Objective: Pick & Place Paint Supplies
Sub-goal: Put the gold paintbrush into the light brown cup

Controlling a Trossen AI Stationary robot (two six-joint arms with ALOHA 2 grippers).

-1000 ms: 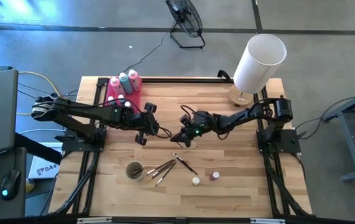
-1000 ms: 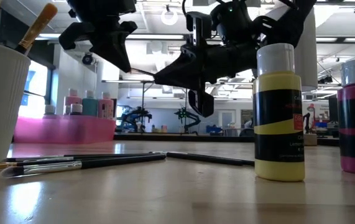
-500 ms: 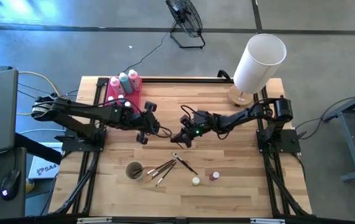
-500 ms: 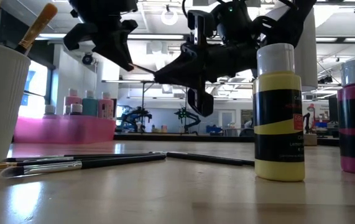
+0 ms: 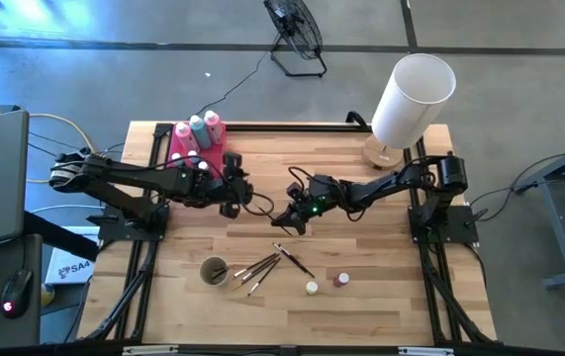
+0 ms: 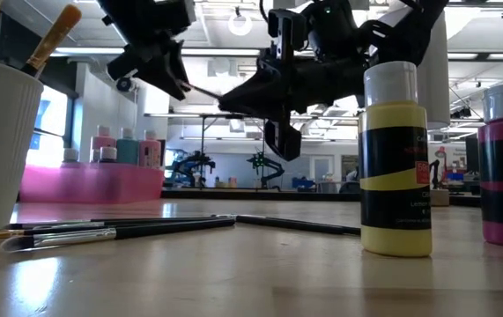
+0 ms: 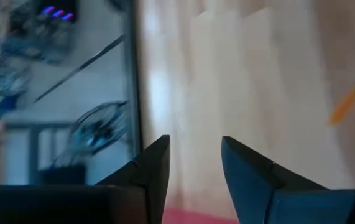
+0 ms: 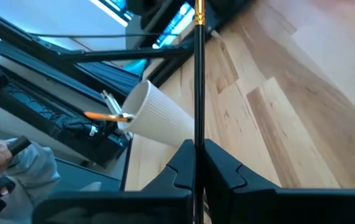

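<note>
right now the right gripper (image 8: 197,149) is hanging over the middle of the table (image 5: 381,287), pinched shut on a thin dark brush (image 8: 197,81) that is sticking out toward the left gripper (image 7: 194,163). that left one is hovering close by, nearer the pink tray (image 5: 213,158), with its fingers standing apart and nothing between them.

judging by the layout, the job is looking partly done. three squeeze bottles (image 5: 195,130), two pink and one teal, are standing in the tray at the table's far left corner. still waiting out on the wood are a loose cluster of brushes (image 5: 262,267) beside a white ribbed cup (image 5: 214,270), plus a yellow paint pot (image 5: 311,288) and a red one (image 5: 341,280) near the front edge. the held brush is not yet sitting anywhere.

the tabletop is pale wood planking in a black frame. a big white lampshade (image 5: 413,94) is standing at the far right corner. around it, grey concrete floor is showing, with a floor fan (image 5: 295,30) beyond the table, and the level view is looking into a bright, open workshop.
</note>
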